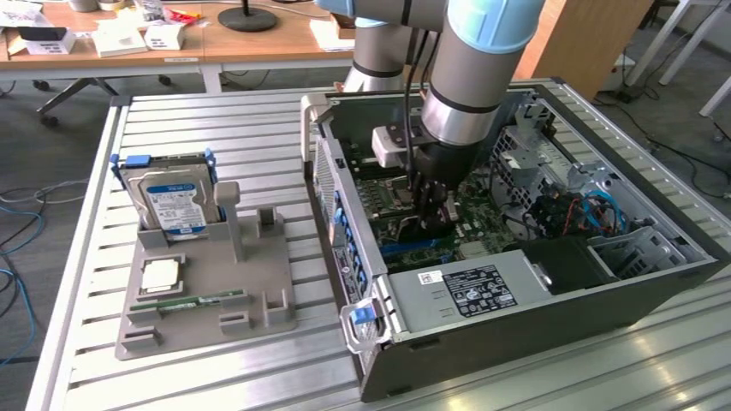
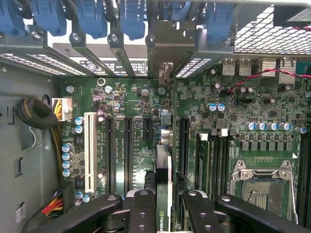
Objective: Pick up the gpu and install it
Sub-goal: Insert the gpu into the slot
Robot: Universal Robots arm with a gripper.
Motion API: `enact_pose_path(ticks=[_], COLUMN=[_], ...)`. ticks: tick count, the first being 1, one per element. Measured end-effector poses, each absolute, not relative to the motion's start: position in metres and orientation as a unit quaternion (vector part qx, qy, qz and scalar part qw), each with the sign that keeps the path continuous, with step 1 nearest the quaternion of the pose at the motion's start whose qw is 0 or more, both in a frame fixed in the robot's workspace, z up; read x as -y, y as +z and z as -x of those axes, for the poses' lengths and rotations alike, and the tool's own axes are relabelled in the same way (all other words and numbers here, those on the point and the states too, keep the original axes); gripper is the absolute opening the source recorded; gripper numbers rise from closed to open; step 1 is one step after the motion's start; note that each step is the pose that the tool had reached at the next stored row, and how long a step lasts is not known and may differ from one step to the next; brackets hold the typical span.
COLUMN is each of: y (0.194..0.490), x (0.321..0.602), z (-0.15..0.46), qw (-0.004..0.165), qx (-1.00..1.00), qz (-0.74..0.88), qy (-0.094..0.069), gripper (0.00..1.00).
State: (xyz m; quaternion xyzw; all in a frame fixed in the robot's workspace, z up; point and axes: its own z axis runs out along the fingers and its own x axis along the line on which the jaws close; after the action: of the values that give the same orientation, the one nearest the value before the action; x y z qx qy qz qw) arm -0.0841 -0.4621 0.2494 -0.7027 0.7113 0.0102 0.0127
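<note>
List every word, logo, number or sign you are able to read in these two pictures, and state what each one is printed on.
Green logo on the gpu held edge-on in the gripper: seems to read "NVIDIA".
Hard drive blue-white label: too small to read.
Power supply black label: unreadable.
White sticker beside it: unreadable.
Motherboard print: too fine.

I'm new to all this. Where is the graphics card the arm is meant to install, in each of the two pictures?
Exterior view: the gpu is inside the open computer case, a dark card held below the gripper, above the motherboard.
Wrist view: the gpu is seen edge-on between the gripper's black jaws, over the expansion slots.
Shared landmark: the green motherboard.
</note>
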Motion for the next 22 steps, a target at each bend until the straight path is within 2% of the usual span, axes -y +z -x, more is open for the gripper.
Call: enact_pose_path(ticks=[22], y=[0.2470], x=[0.4626], z=[0.0840], qw=[0.012], qx=[-0.713], qz=[0.701], qy=[0.010], gripper=[0.26])
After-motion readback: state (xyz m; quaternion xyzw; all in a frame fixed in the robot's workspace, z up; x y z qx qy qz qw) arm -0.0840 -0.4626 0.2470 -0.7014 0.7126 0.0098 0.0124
